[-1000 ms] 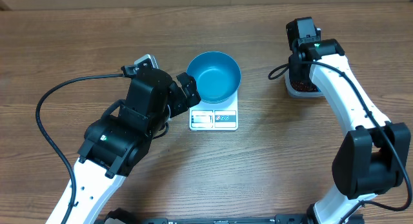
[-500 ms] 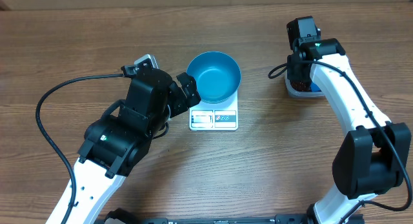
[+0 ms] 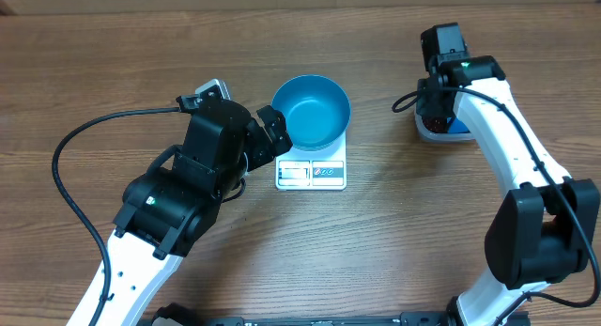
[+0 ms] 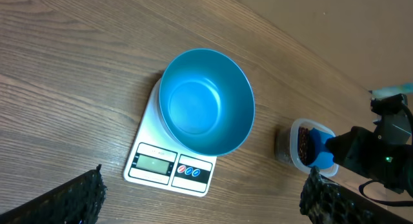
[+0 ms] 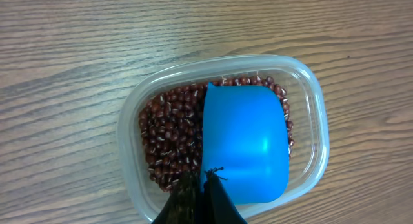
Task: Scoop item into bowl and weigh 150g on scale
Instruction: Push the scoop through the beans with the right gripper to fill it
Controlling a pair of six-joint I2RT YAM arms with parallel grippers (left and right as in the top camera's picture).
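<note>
Scoop is gripped by the closed right hand among beans in the tub. Bowl on scale is placed leftward. Left hand is held wide open, empty.

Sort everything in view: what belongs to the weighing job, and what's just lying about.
Belongs to the job: beans, clear tub, blue scoop, teal bowl, scale.
Just lying about: nothing.
</note>
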